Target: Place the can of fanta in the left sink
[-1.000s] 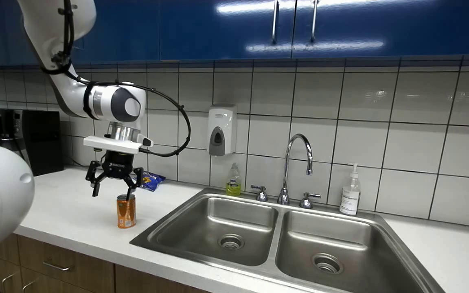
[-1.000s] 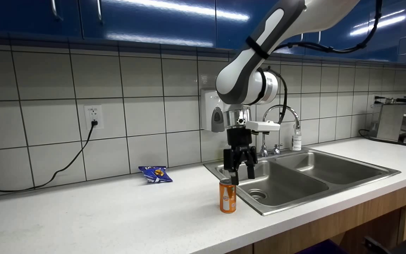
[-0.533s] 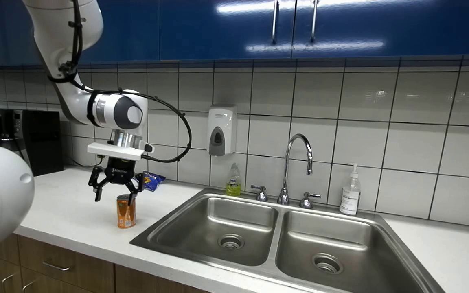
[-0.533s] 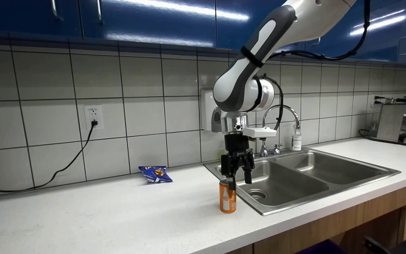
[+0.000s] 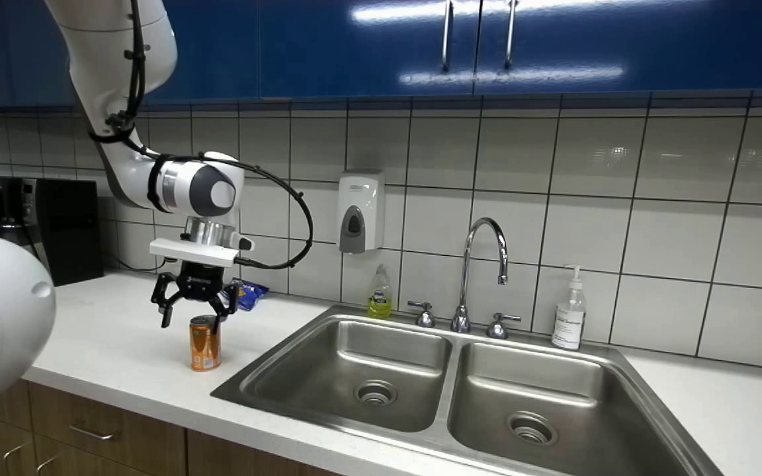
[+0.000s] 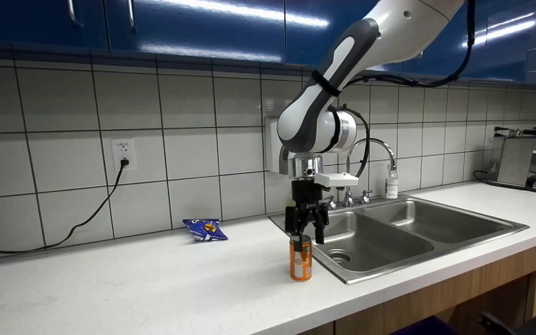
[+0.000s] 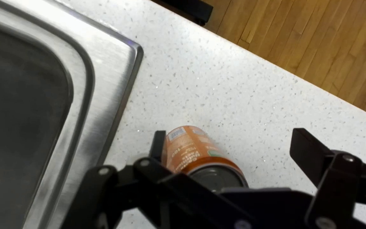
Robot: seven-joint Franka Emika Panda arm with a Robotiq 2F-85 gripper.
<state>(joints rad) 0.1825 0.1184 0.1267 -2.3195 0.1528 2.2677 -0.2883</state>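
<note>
The small orange cylindrical drink can (image 5: 205, 350) stands upright on the white speckled counter (image 6: 156, 279), just beside the left rectangular stainless steel basin (image 5: 344, 370). Black fingers (image 7: 308, 156) are spread wide; the wrist view shows the can between them, nearer the basin-side one, contact unclear. Brown wooden floorboards (image 7: 297, 41) show only there; the crinkled blue packet (image 6: 205, 230), only in both exterior views. The white-and-grey arm (image 6: 342, 58) slants in from above, fingers pointing down.
</note>
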